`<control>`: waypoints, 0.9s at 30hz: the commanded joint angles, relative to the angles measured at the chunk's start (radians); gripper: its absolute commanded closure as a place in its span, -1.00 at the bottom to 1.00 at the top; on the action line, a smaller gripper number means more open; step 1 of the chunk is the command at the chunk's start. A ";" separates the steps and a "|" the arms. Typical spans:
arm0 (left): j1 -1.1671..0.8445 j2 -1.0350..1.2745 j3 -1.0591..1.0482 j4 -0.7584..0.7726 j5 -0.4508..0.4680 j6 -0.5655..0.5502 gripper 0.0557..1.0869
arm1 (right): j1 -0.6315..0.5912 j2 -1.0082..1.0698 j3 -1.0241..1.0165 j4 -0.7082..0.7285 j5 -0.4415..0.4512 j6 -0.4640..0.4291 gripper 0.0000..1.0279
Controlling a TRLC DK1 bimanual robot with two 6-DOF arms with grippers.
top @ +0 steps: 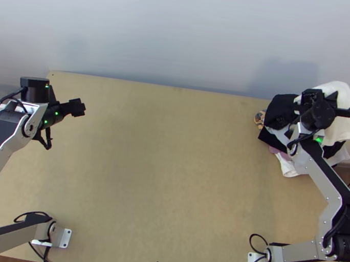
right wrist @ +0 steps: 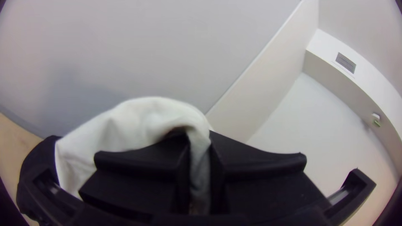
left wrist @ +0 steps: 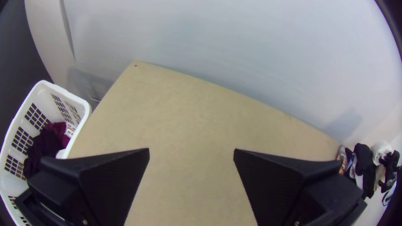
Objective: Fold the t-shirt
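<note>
At the right end of the table in the top view, my right gripper [top: 328,102] is over a heap of clothes. A white cloth [top: 344,127] hangs bunched beside and below it. In the right wrist view my right gripper [right wrist: 199,146] is shut on the white cloth [right wrist: 142,119], a narrow fold pinched between the fingers; whether this is a t-shirt I cannot tell. Over the table's far left part, my left gripper [top: 65,125] stands open with nothing held; in the left wrist view the left gripper [left wrist: 191,151] has its fingers wide apart above bare wood.
The light wooden table [top: 165,166] spreads between the arms. Black clothes [top: 281,111] and other garments lie heaped at its far right corner. A white laundry basket [left wrist: 81,102] holding dark red clothes [left wrist: 44,144] stands off the left edge. A pale wall [top: 177,33] rises behind.
</note>
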 commanded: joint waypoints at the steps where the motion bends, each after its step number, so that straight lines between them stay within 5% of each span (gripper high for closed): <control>1: -0.005 0.011 0.009 0.001 0.002 0.003 -0.90 | -0.027 -0.019 0.012 0.058 0.047 0.063 0.95; 21: -0.036 0.045 0.041 -0.006 -0.015 -0.008 -0.90 | -0.001 0.086 -0.209 0.050 0.046 0.132 0.94; 22: -0.034 0.042 0.035 -0.006 -0.015 -0.008 -0.90 | -0.007 0.084 -0.230 0.050 0.044 0.128 0.81; 24: -0.031 0.039 0.023 -0.006 -0.017 -0.008 -0.90 | -0.003 0.066 -0.268 0.039 0.044 0.125 0.11; 27: -0.031 0.043 0.016 -0.003 -0.017 -0.008 -0.90 | 0.028 0.000 -0.272 -0.027 0.040 0.126 -0.43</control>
